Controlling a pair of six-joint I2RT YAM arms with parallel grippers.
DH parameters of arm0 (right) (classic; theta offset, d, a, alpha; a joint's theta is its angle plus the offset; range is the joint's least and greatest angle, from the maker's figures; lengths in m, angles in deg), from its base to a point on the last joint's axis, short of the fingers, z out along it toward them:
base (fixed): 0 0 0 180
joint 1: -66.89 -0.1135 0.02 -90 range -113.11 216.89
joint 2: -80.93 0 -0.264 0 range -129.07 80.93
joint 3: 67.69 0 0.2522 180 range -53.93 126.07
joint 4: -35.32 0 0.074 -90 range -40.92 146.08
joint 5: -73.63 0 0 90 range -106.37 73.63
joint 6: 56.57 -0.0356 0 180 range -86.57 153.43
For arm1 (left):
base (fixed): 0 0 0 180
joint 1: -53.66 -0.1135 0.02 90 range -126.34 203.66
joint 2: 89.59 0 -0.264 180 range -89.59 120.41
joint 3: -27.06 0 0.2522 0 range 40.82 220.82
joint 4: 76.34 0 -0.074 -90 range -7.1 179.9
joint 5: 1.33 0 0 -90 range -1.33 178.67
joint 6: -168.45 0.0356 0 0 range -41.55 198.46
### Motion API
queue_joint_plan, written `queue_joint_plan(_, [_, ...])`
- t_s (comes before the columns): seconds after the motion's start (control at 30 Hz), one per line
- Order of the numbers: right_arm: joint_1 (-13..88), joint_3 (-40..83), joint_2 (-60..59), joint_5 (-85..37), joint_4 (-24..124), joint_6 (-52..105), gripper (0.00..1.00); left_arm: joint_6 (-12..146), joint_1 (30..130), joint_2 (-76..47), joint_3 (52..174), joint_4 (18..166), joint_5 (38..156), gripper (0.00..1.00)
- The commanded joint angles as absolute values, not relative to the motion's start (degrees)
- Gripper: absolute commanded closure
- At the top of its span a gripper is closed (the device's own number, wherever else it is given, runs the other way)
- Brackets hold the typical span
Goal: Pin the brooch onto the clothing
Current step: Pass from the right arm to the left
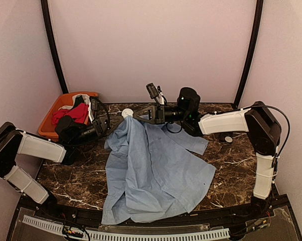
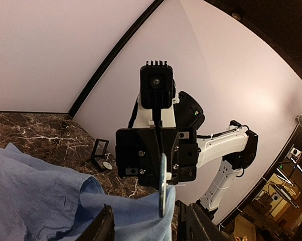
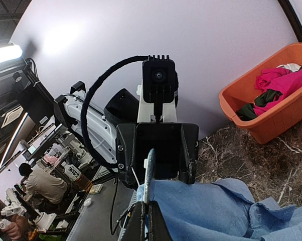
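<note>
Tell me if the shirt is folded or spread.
Spread out, rumpled: the shirt covers much of the table, reaching its near edge.

1. The light blue shirt [image 1: 151,170] is spread crumpled across the middle of the bench [image 1: 76,175], with its far edge raised.
2. The brooch [image 2: 162,187], a thin pale disc, is held edge-on above the bench at that raised edge.

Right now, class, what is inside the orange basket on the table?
The orange basket holds a red garment, a dark garment and a white garment. Whatever lies beneath them is covered.
</note>
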State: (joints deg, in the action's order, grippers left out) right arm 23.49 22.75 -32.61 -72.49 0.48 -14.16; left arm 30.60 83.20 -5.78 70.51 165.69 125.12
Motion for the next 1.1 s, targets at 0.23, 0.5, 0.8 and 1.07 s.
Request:
queue_joint_plan(0.23, [23.3,22.84,-30.6,-73.14,-0.49,-13.67,1.0,30.17,83.63,-4.47,73.17,178.13,126.93,0.58])
queue_joint_plan(0.5, [23.25,22.88,-30.75,-73.45,-0.49,-13.68,1.0,29.84,83.72,-3.64,73.52,178.33,127.1,0.66])
queue_joint_plan(0.8, [22.95,23.66,-30.3,-74.18,2.74,-10.94,1.0,30.15,83.81,-2.96,73.41,178.97,127.19,0.78])
queue_joint_plan(1.07, [22.53,23.94,-30.0,-74.68,5.57,-7.96,1.0,29.15,83.85,-1.66,73.37,180.81,127.03,0.99])
